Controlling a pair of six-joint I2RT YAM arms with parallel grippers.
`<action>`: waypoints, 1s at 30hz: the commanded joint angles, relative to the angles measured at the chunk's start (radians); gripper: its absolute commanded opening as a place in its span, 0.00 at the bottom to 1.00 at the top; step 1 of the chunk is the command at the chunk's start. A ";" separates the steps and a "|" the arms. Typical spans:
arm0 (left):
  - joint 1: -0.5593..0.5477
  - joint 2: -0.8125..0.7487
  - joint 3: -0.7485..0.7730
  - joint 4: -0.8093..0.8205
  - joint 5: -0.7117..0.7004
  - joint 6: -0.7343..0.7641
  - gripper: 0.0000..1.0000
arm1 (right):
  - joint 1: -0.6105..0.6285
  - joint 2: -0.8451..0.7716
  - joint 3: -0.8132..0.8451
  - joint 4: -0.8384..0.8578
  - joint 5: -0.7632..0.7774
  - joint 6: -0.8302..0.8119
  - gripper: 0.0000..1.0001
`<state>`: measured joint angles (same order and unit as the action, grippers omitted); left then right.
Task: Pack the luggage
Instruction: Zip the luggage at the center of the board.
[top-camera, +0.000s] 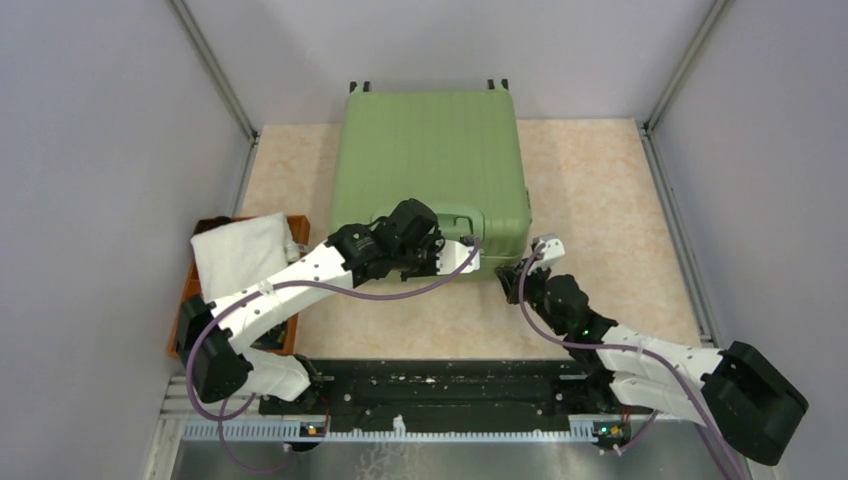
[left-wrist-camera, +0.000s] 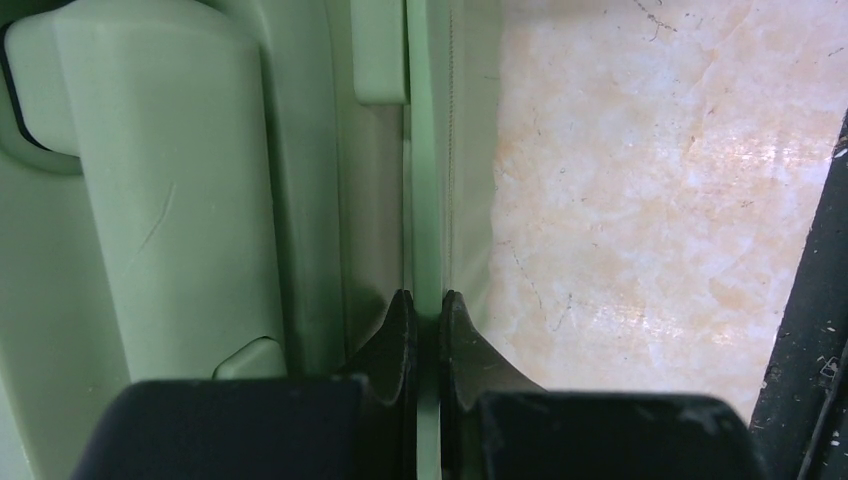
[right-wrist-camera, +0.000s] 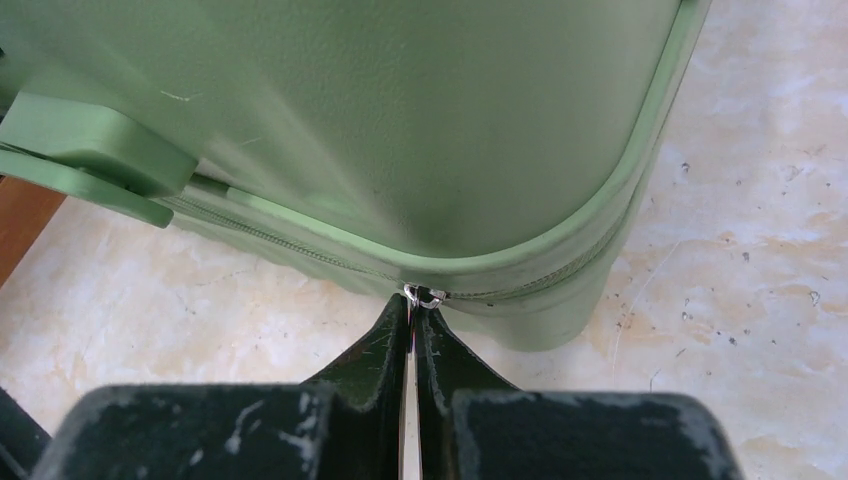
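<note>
Top external view first: the luggage (top-camera: 430, 160) lies flat and closed on the table (top-camera: 610, 200), pushed toward the far middle, with its little black wheels (top-camera: 360, 87) poking out along the far edge and the ribbed green shell facing up. Off to the left sits an orange-brown bin (top-camera: 186, 310) with a folded white cloth (top-camera: 240, 252) resting on top of it, well apart from the case. Both arms reach in to the near side of the luggage. The left hand (top-camera: 468, 250) is right by the green handle (top-camera: 450, 215), and the left wrist view shows its fingers (left-wrist-camera: 400, 330) pressed together on the thin green carry handle itself, shell just to the left of it, bare table to the right. The right hand (top-camera: 538, 252) is at the near right corner, and the right wrist view is pretty clear: fingers closed tight on the small silver zipper pull (right-wrist-camera: 423, 295), right where the zipper track curves around the rounded corner. The zipper looks done up to the left of the pull; to the right I honestly can't tell.
</note>
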<state>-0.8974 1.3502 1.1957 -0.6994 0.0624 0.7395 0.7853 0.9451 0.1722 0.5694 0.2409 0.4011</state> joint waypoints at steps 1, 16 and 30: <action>-0.026 -0.087 0.152 0.374 0.040 0.036 0.00 | 0.051 -0.007 0.088 0.125 -0.027 0.012 0.00; -0.026 -0.153 0.064 0.374 0.000 0.102 0.00 | -0.265 -0.325 0.010 -0.221 -0.196 0.003 0.00; -0.027 -0.095 0.089 0.414 0.042 0.077 0.00 | 0.035 -0.285 0.022 -0.076 -0.012 -0.077 0.00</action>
<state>-0.9070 1.3270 1.1740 -0.6548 0.0788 0.7525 0.7292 0.6613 0.1463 0.3500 0.1719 0.3573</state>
